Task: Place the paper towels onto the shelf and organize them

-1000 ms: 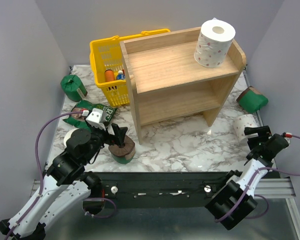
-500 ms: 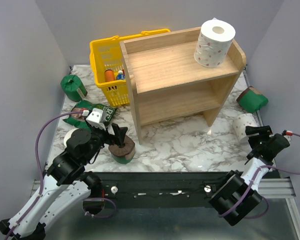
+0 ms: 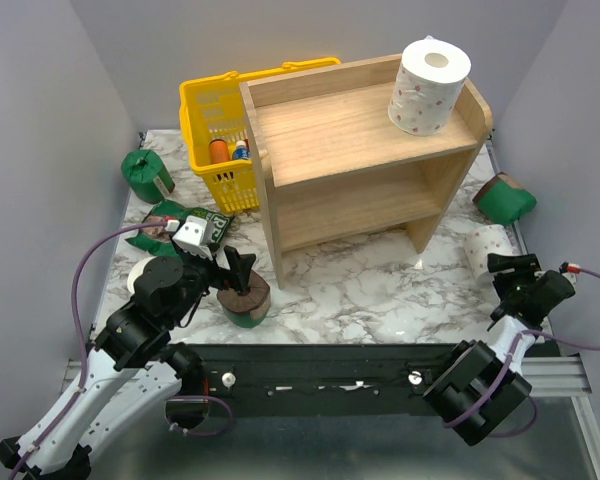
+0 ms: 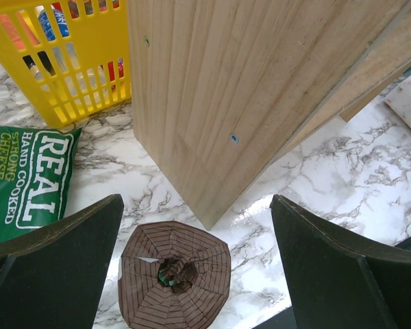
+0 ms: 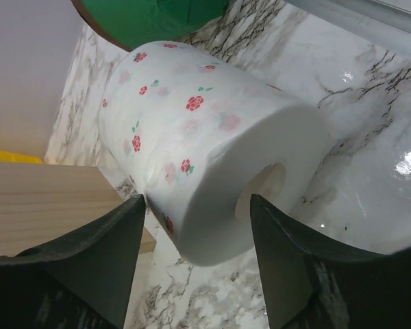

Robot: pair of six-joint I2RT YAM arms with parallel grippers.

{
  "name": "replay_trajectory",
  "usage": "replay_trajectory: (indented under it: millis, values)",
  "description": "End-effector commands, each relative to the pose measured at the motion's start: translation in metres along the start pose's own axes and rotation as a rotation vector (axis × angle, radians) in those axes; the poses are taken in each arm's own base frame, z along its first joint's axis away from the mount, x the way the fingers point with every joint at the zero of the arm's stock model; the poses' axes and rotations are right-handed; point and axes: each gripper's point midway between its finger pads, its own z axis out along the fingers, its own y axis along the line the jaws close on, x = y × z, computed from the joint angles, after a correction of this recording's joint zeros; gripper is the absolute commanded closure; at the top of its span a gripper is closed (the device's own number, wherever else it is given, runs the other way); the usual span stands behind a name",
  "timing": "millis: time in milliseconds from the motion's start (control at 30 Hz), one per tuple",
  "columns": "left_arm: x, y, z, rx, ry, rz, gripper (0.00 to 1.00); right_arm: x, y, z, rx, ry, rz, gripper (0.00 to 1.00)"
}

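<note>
Paper towel roll (image 5: 212, 151), white with red dots, lies on its side on the tabletop (image 5: 370, 123) right of the shelf (image 5: 48, 205). Its core end faces the right pincer (image 5: 197, 202), whose part-open fingers are one at the roll's edge, the other in front of the core hole. The left pincer (image 4: 195, 205), open wide, is well apart.

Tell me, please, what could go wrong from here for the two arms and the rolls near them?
1. The white roll lies on its side before the open right gripper. Being round, it may roll away if one finger touches it first.
2. The green-wrapped roll stands on end close to the corner of the shelf, under the open left gripper. Lifting it could knock it against the wood.
</note>
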Motion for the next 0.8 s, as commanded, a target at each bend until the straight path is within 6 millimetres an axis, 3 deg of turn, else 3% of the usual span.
replay_trajectory:
  millis: [0,200,400,600,767]
  values:
    - [-0.001,-0.003,0.001,0.019,-0.006,0.008,0.01,-0.005,0.005,0.001,-0.041,-0.024,-0.025,0.29]
    - [-0.001,-0.003,0.0,0.018,-0.01,0.007,0.01,-0.012,0.016,-0.001,-0.093,-0.047,-0.077,0.55]
    - [-0.003,-0.004,-0.001,0.022,-0.017,0.004,0.01,-0.031,0.034,-0.012,-0.117,-0.093,-0.199,0.69]
    - [-0.004,-0.006,-0.003,0.038,-0.025,0.004,0.01,-0.048,0.051,-0.027,-0.111,-0.124,-0.276,0.76]
    - [-0.007,-0.007,-0.007,0.045,-0.043,-0.003,0.01,-0.063,0.078,-0.043,-0.13,-0.16,-0.329,0.79]
